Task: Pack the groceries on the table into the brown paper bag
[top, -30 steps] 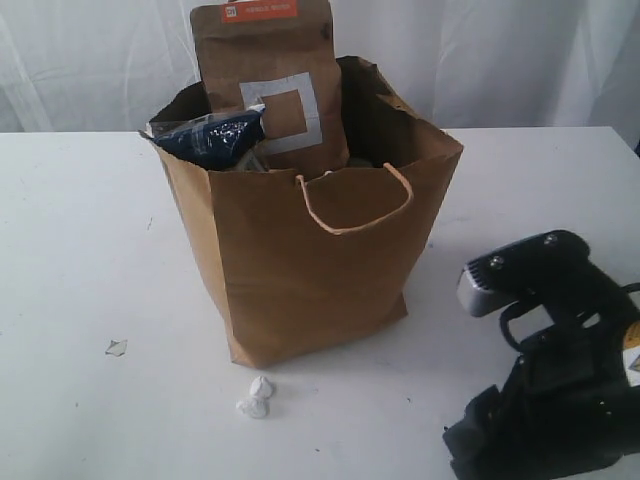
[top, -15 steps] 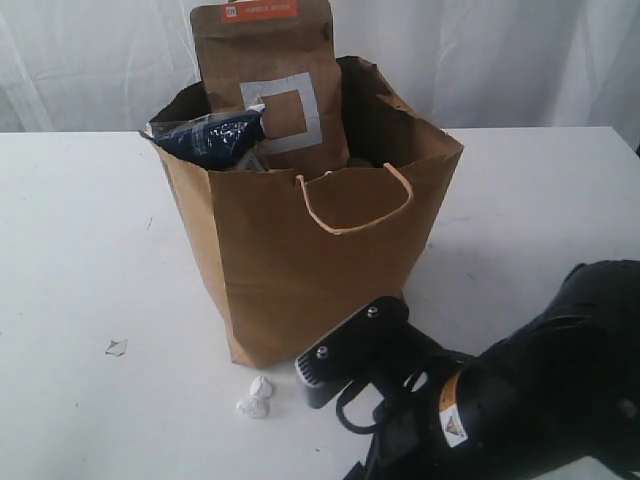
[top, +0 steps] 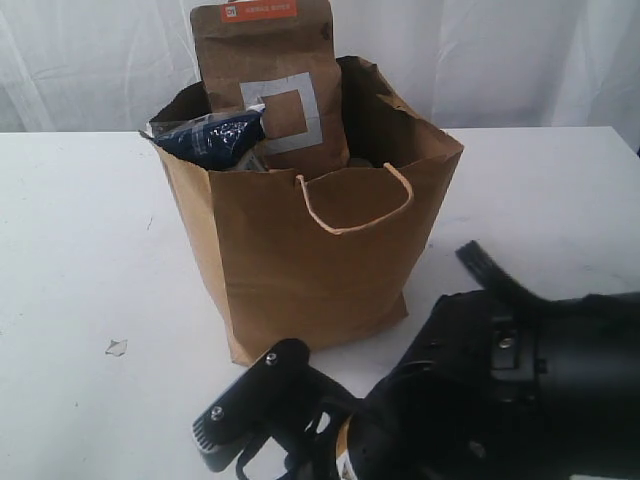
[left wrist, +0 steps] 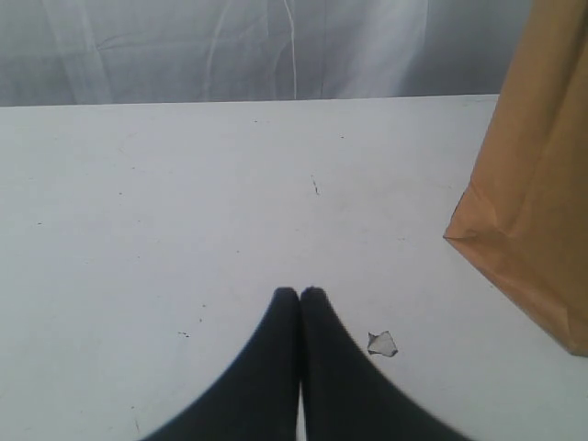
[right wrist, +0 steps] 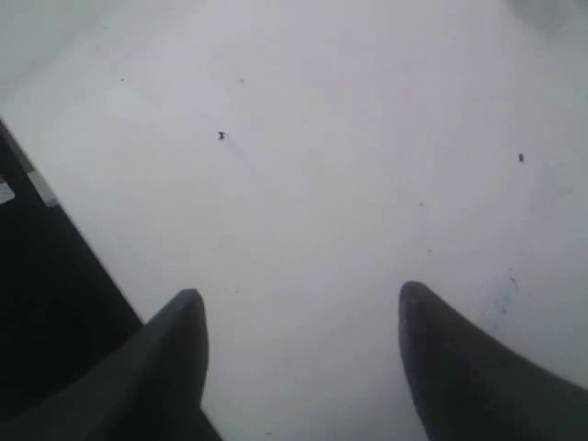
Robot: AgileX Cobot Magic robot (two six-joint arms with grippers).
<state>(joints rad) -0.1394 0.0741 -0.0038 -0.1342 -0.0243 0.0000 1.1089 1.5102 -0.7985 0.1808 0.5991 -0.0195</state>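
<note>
since the bag (top: 310, 260) already stands upright in the middle of the table (top: 70, 250), with the pouch (top: 270, 90) poking tall out of its top and the dark packet (top: 215, 138) lying over the rim just beside it, i'd say packing is pretty much at the tail end. whatever sits deeper in the bag is hidden, so i can't vouch for what's in there. i don't see anything else worth packing on the table in any view, just a small white scrap (top: 117, 347) near the bag's foot, and that's litter, not food.

left gripper (left wrist: 299, 299) is high over the table with its jaws pressed together and nothing between them. the scrap shows beside its tips in the wrist view and the bag's corner is near.

right gripper (right wrist: 301, 294) has its jaws spread wide over bare table, holding nothing. the right arm (top: 480, 400) fills the front of the exterior view, close to the bag's base.

my guess for the next move is one last look for stragglers, then backing the arms off. the right arm needs to move away from the bag wall, not along it. that pouch rides high, so a nudge could tip it or the bag.
</note>
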